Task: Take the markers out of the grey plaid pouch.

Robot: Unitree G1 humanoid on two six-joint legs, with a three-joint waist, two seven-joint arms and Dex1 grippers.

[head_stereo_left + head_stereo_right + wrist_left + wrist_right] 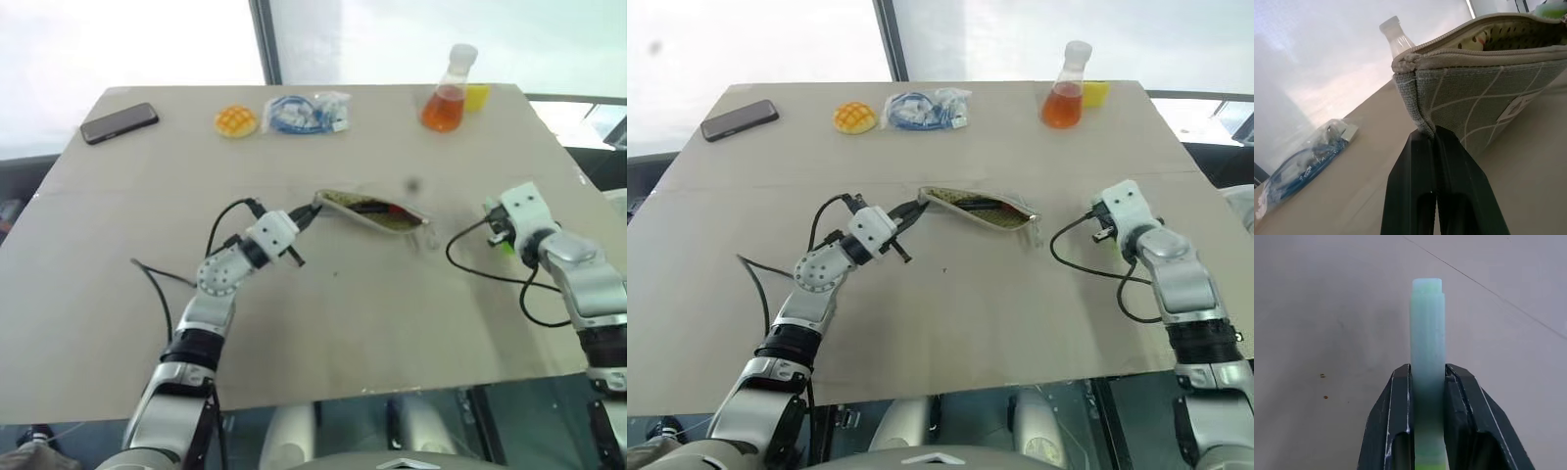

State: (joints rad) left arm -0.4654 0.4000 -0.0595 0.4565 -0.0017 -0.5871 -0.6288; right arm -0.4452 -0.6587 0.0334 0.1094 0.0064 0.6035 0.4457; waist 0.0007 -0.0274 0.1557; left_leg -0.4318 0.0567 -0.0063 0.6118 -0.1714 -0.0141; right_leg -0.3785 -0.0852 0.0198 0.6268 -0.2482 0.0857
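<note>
At table centre, the grey plaid pouch lies unzipped with its mouth open, a black marker with a red end visible inside. From the pouch, the left gripper sits at 9 o'clock, its 2 black fingers pressed together on the corner seam of the fabric, pinning that end. Out at 3 o'clock from the pouch, well apart from it, the right gripper is clamped on the pale mint-green marker, whose capped end sticks out past the fingertips over bare table. At 12 o'clock along the far edge stand a flask of orange liquid, a clear bag of blue cable, a yellow bun-like toy and a phone.

Judging by this, 1 of 2 markers is out and needs putting into the pouch. To do it well, lower the marker into the open mouth before letting go, away from the pouch's edge so it cannot roll off. Keep the left pinch firm, so the mouth stays open for the next reach.
</note>
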